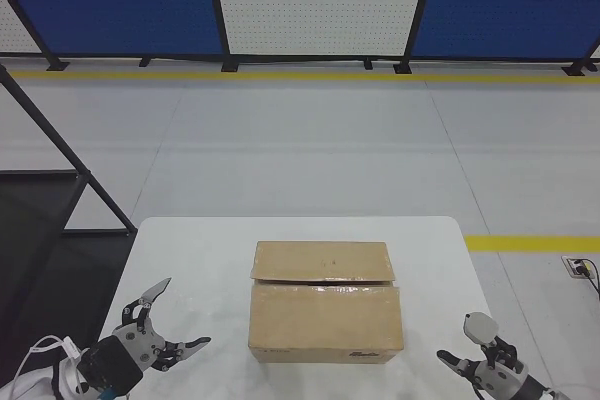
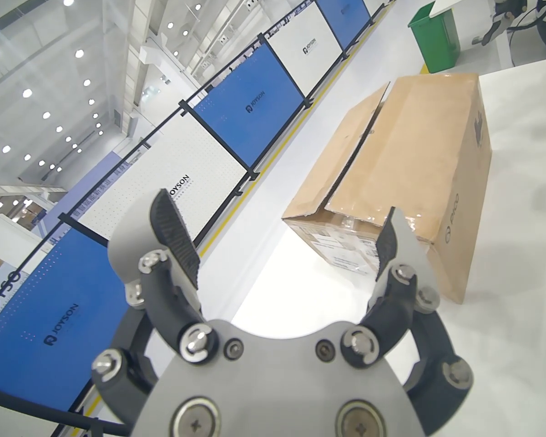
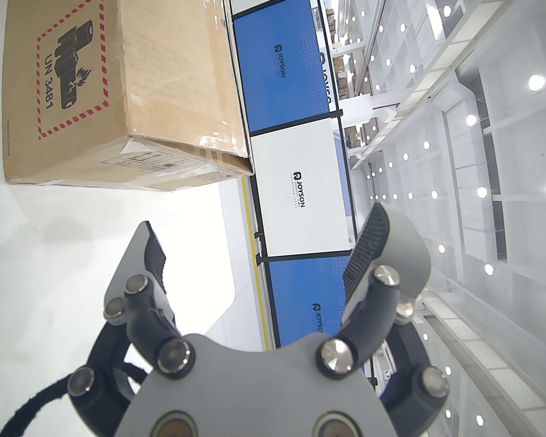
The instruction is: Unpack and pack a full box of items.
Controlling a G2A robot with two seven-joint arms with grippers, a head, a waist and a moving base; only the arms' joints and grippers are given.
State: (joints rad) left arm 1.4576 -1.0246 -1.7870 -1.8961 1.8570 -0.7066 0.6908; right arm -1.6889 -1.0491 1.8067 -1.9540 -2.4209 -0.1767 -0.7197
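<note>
The box lies crosswise, flaps folded down.
Its long axis runs side to side, contents hidden; left gripper and right gripper flank it, apart, fingers spread, empty.

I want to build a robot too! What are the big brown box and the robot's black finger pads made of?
The brown rectangular box looks like matte cardboard: creased flaps, with glossy clear tape on its seams. On the left gripper, the black ribbed finger pads are probably rubber: dull, grooved surface.
</note>
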